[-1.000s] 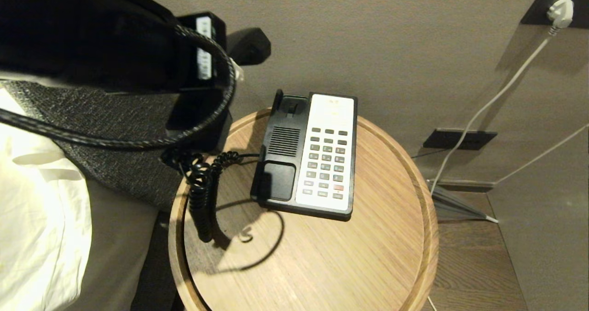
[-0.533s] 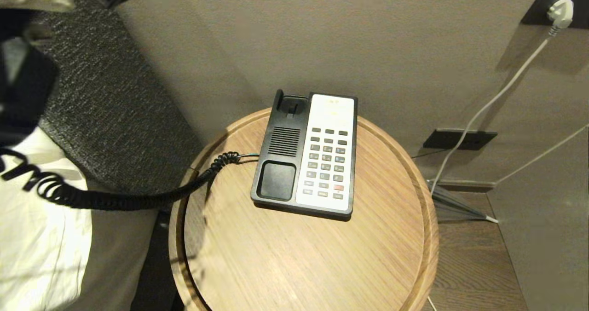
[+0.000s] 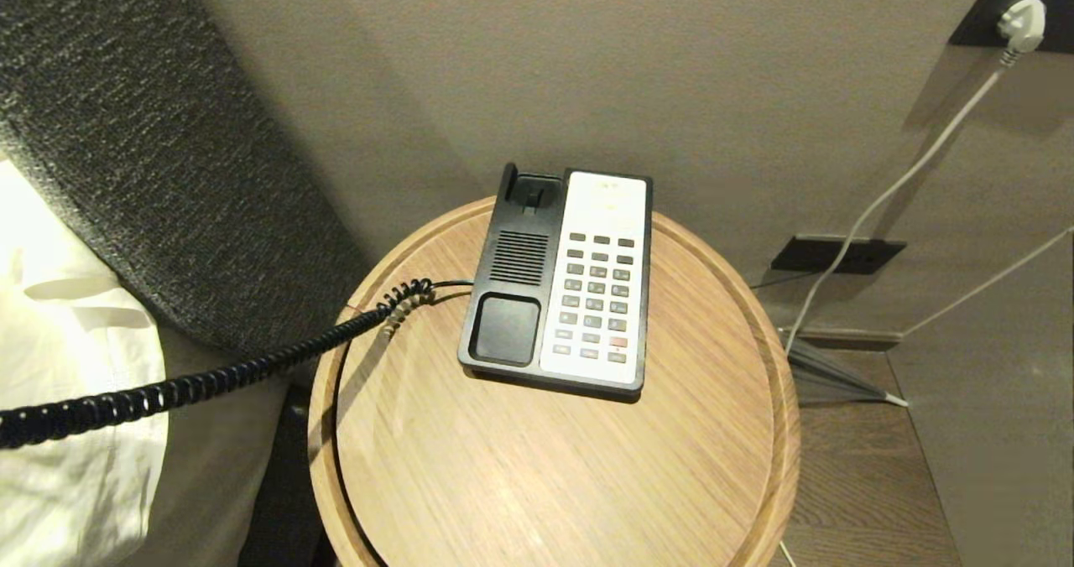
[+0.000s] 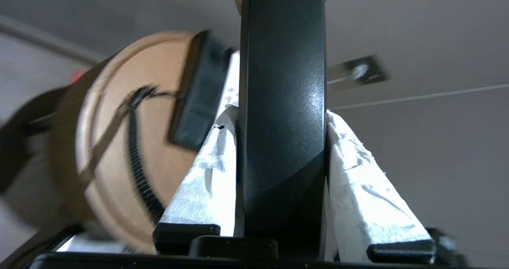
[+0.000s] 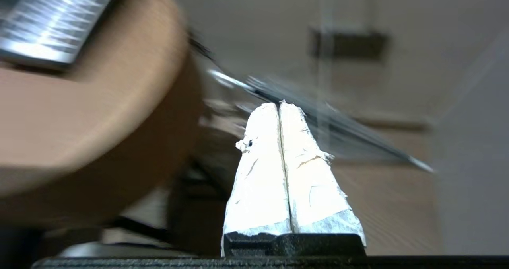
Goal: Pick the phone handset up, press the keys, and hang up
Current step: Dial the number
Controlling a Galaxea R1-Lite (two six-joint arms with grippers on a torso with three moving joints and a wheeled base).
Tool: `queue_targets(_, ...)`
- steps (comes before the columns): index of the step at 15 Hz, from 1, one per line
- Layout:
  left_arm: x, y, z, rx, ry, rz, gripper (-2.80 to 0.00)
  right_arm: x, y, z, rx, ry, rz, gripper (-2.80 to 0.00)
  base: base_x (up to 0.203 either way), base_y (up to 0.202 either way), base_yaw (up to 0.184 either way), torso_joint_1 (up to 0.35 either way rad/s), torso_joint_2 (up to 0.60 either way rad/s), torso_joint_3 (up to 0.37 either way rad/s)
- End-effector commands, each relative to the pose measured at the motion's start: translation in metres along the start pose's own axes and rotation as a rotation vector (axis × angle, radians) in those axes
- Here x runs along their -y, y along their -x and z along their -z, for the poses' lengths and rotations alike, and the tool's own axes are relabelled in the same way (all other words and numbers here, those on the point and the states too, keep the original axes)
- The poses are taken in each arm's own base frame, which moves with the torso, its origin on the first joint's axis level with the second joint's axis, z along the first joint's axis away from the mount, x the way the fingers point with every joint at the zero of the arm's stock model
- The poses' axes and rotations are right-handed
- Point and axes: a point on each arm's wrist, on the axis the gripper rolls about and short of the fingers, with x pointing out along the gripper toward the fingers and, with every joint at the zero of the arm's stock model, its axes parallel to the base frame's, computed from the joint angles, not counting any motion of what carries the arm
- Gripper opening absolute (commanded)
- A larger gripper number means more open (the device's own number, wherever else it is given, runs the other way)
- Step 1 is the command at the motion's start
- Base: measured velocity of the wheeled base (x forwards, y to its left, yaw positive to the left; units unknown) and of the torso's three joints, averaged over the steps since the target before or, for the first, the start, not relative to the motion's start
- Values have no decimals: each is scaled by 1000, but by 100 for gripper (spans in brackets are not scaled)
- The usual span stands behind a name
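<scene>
Two fingers (image 4: pixel 206 181) clamping phone handset (image 4: pixel 282 102)

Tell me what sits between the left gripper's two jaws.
The phone handset, clamped between the left gripper jaws. This shows in the left wrist view.

White-taped end effector fingers (image 5: pixel 258 173), black mounts, both arms

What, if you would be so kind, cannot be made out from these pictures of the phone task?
- Head view: both arms lie outside it; the coiled cord runs off its left edge.
- Left wrist view: the phone handset in the left gripper hides much of the phone base; its ends are cut off.
- Head view: key labels too small.
- Right wrist view: surroundings of the shut right gripper blurred.
</scene>
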Motion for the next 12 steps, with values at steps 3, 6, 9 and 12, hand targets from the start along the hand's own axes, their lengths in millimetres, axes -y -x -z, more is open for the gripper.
queue_targets(3, -23, 5, 22, -56, 4, 22, -280, -13, 45, -63, 9, -77, -230, -280, 0, 0, 0, 0, 0, 0)
queue_targets(6, -35, 4, 38, -37, 35, 165, -280, -11, -5, -104, -135, -148, -299, -280, 0, 0, 0, 0, 0, 0)
queue_targets(9, -51, 10, 51, -16, 49, 140, -280, -1, -99, -136, -300, -225, -339, -280, 0, 0, 0, 0, 0, 0)
queue_targets(12, -59, 13, 60, 10, 46, 136, -280, 7, -193, -153, -380, -260, -374, -280, 0, 0, 0, 0, 0, 0)
